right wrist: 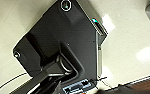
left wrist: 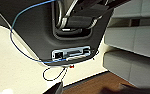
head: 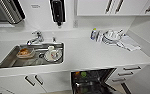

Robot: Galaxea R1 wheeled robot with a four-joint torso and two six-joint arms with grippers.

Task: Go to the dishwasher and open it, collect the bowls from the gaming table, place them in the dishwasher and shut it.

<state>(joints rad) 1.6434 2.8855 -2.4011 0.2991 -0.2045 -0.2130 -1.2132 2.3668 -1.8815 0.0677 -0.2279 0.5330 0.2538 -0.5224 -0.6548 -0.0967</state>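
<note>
White surface (head: 91, 55) runs across the head view, with a steel sink (head: 6, 62) set into it on the left. A tap (head: 36, 37) stands behind the sink, at its back edge. Inside the sink lie a shallow dish with something orange-brown in it (head: 25, 52) and, beside it toward the right end, a pale cup or bowl resting on a plate (head: 52, 54). On the far right part of the surface, against the wall, sit a small bottle (head: 93, 33), a stack of white dishes (head: 111, 37) and a cloth or paper spread out just beside them (head: 129, 43).

Below the surface's front edge, right of the sink, the dishwasher (head: 91, 82) is open, its dark inside showing a rack with something green and something orange at the back. White cabinet doors with dark bar handles (head: 33, 81) lie to its left, and white drawers (head: 127, 72) to its right. Upper cabinets (head: 116, 7) hang on the wall at the right, and a dark dispenser (head: 57, 11) is fixed on the wall above the sink.

Pale floor (left wrist: 13, 67) fills part of the left wrist view, with a blue cable (left wrist: 18, 50) looping across the robot's dark plate. The right wrist view also looks onto pale floor (right wrist: 131, 37). For either pincer, left or right, I cannot tell how far open it is or whether it has hold of anything.
</note>
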